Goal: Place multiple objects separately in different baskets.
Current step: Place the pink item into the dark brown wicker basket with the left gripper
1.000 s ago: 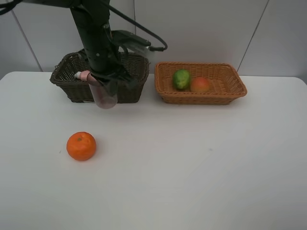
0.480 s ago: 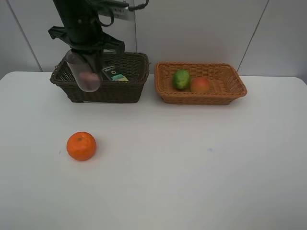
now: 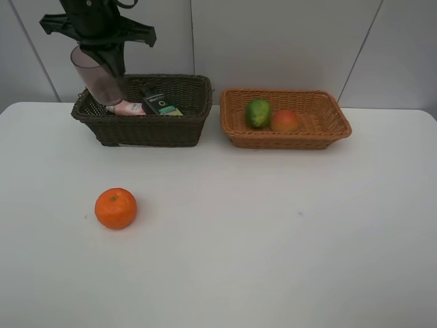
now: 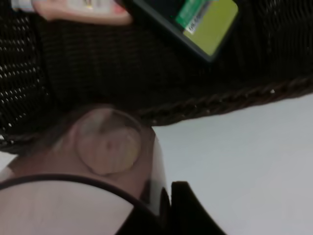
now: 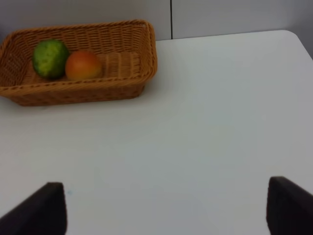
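Observation:
My left gripper (image 3: 96, 49) is shut on the translucent purple cup (image 3: 100, 76) and holds it tilted above the left end of the dark brown basket (image 3: 147, 131). A pink squeeze bottle (image 3: 127, 108) and a dark green pump bottle (image 3: 158, 103) lie in that basket. The left wrist view shows the cup (image 4: 105, 147), the pink bottle (image 4: 78, 11), the green bottle (image 4: 195, 24) and the basket's rim (image 4: 220, 100). The tan basket (image 3: 321, 137) holds a green citrus fruit (image 3: 258, 113) and a peach (image 3: 285, 121). An orange (image 3: 115, 208) sits on the table. My right gripper (image 5: 166, 210) is open and empty.
The white table (image 3: 273, 239) ends at a pale panelled wall behind the baskets. In the right wrist view the tan basket (image 5: 122, 88), the citrus fruit (image 5: 50, 58) and the peach (image 5: 83, 65) lie well beyond the fingertips (image 5: 49, 208).
My left arm has lifted the purple cup up and to the left, from in front of the dark basket to above its left end. The pink and green bottles now show.

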`<state>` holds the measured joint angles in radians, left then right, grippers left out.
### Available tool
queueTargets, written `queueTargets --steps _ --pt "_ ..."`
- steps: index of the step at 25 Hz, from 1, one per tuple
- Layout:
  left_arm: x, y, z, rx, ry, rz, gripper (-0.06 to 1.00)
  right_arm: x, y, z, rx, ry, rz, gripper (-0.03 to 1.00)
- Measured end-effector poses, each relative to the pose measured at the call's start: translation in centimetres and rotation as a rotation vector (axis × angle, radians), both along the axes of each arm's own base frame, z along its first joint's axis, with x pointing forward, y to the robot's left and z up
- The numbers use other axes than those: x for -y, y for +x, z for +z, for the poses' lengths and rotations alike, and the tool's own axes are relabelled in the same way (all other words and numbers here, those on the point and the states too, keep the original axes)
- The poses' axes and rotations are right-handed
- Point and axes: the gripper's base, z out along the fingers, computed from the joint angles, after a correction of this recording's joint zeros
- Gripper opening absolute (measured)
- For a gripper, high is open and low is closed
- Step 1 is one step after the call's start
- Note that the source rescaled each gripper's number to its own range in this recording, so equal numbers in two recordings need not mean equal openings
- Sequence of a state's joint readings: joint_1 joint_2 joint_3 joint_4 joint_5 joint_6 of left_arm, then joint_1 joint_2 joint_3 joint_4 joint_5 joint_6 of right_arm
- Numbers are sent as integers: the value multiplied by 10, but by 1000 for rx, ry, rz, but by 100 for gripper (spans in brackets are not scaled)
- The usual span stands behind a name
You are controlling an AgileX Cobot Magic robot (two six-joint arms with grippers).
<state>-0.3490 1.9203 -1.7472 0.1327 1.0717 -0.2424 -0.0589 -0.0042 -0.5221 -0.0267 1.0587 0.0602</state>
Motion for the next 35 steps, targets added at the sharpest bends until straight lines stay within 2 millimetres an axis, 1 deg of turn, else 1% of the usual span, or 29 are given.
queueTargets --steps 5,9,14,22,27,32,35 --pt "-6 12 3 105 -30 7 0 0 0 0 0 0 0 73" --pt "-10 24 -6 142 -30 14 0 0 0 0 0 0 0 73" --pt "-15 35 -31 107 7 20 0 0 0 0 0 0 0 73" --pt "-30 52 -70 51 58 43 0 0 0 0 0 0 0 73" --pt "-36 59 -88 32 65 55 0 0 0 0 0 0 0 73" --pt "-35 63 -107 12 68 51 0 0 0 0 0 0 0 73" --pt "-34 65 -110 16 58 51 2 0 0 0 0 0 0 73"
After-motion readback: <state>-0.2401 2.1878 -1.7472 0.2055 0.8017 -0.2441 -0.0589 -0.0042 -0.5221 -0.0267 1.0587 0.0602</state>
